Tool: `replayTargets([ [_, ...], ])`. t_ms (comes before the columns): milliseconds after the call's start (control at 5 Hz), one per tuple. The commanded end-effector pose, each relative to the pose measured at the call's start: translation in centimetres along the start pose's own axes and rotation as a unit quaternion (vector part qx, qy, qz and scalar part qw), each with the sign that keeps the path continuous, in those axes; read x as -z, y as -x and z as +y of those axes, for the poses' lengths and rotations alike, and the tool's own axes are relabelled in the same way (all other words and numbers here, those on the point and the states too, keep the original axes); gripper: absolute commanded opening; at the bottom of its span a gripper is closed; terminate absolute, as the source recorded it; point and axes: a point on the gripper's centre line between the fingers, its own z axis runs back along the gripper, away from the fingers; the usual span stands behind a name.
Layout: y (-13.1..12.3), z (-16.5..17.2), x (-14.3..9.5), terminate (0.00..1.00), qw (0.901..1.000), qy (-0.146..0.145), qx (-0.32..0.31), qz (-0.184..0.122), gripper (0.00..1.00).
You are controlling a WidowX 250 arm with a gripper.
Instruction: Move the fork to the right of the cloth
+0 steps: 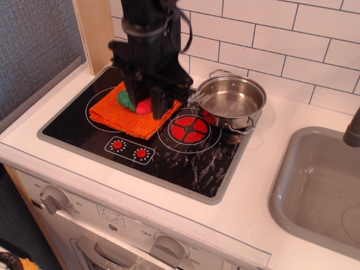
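Observation:
My black gripper (151,104) hangs over the right part of the orange cloth (110,112), close to the stove's black glass top. It is shut on the fork; only the red end of the handle (143,106) shows between the fingers. The tines are hidden or too blurred to make out. The cloth lies on the left burner ring. A green broccoli toy (122,100) sits on the cloth, mostly hidden behind the gripper.
A steel pot (231,100) stands on the back right burner, just right of the gripper. The red front-right burner (188,130) is bare. A grey sink (315,185) is at the right. A wooden post (93,28) stands back left.

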Motion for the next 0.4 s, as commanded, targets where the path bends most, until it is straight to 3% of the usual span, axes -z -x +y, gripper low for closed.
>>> replayTargets([
  [0, 1.9, -0.3, 1.6, 0.00, 0.9979, -0.027, 0.004, 0.058, 0.00],
  [200, 2.1, -0.4, 2.8, 0.00, 0.9969, -0.023, 0.000, 0.075, 0.00],
])
